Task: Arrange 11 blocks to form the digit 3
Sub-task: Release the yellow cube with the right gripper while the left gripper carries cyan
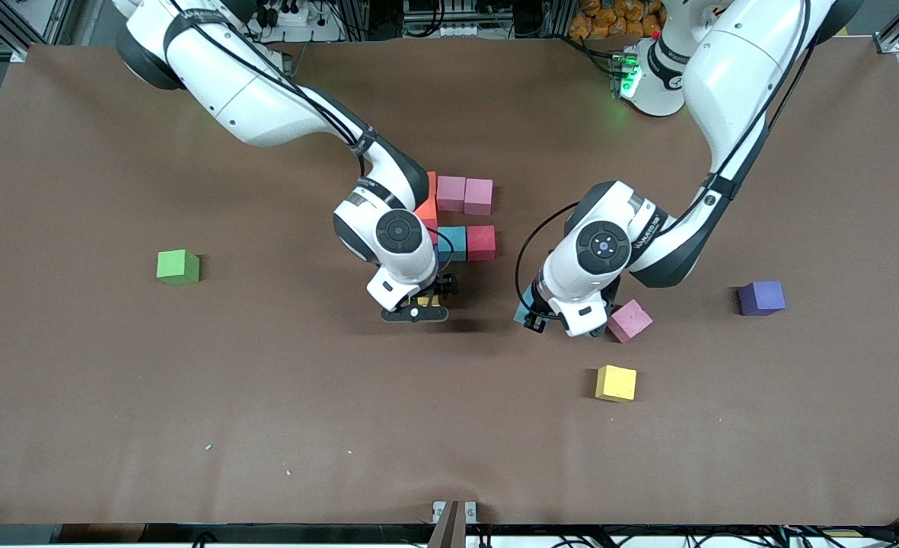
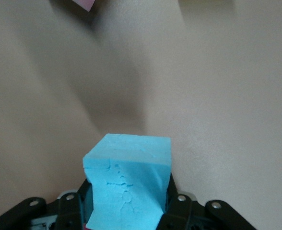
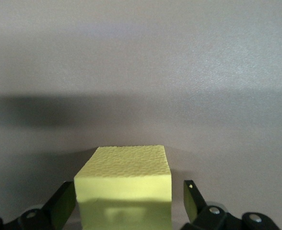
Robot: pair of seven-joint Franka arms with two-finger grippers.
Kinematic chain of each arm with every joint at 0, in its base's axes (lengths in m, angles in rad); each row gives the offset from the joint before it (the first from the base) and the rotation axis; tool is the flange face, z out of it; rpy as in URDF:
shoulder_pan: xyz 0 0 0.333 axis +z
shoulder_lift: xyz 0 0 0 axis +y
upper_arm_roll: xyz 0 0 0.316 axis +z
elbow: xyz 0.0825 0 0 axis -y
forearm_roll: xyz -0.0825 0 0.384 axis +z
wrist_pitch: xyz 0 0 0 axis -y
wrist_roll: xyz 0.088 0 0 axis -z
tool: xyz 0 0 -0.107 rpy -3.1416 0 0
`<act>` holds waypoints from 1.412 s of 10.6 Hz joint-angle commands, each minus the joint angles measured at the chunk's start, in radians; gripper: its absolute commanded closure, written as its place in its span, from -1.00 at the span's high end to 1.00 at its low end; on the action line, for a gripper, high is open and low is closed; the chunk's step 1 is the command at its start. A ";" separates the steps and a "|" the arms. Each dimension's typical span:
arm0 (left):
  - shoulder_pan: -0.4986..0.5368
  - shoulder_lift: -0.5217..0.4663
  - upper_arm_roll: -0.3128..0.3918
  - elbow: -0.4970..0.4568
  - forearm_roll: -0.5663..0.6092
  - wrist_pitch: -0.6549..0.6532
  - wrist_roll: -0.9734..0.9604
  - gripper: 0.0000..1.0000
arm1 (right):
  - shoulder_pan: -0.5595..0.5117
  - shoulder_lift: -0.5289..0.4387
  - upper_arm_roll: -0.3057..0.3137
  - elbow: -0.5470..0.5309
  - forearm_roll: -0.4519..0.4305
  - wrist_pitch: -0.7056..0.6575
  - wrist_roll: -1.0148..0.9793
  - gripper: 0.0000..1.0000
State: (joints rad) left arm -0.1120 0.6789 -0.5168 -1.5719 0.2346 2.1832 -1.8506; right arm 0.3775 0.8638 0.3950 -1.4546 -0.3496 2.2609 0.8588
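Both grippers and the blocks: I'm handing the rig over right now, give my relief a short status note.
Left gripper: shut on a light blue block, over the table beside a loose pink block.
Right gripper: open around a yellow block, just nearer the camera than the group.
Done: pink pair, orange, light blue and red blocks grouped at mid-table.
Left: place the held block, then just one more loose block. Leave the green cube.
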 commanded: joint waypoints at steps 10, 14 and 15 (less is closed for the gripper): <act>-0.096 0.074 0.014 0.124 -0.020 -0.002 -0.315 -0.83 | -0.117 -0.275 -0.004 -0.038 0.090 -0.317 -0.358 1.00; -0.120 0.085 0.017 0.127 -0.018 -0.002 -0.412 -0.83 | -0.144 -0.330 -0.138 -0.038 0.116 -0.434 -0.558 1.00; -0.135 0.094 0.018 0.134 -0.017 0.000 -0.439 -0.83 | -0.149 -0.333 -0.169 -0.038 0.138 -0.435 -0.619 1.00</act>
State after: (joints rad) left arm -0.2188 0.7495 -0.5116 -1.4717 0.2338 2.1871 -2.2525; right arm 0.2365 0.5697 0.2578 -1.4536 -0.2491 1.8285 0.3037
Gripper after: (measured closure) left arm 0.423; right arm 0.000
